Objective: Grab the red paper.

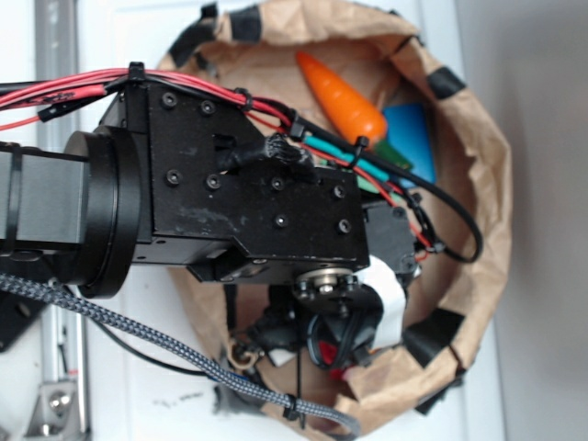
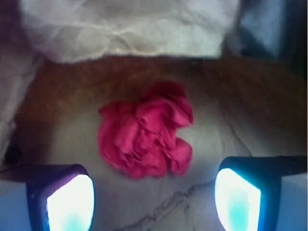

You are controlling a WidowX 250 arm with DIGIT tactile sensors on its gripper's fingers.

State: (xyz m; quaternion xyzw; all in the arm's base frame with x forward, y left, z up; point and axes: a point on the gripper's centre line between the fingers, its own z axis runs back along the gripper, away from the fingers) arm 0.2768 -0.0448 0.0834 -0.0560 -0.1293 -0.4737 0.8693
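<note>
A large brown paper bag (image 1: 478, 175) with a rolled rim was seen from above on a white surface (image 1: 551, 276), its mouth largely covered by the black arm (image 1: 248, 197). An orange carrot (image 1: 344, 96) lay inside toward twelve o'clock, a blue object (image 1: 409, 133) just beside it at three o'clock. In the wrist view, the jaws (image 2: 154, 202) were spread wide apart, nothing between them. The red paper (image 2: 147, 137) lay crumpled on the bag floor, at twelve o'clock from the jaws, untouched.
</note>
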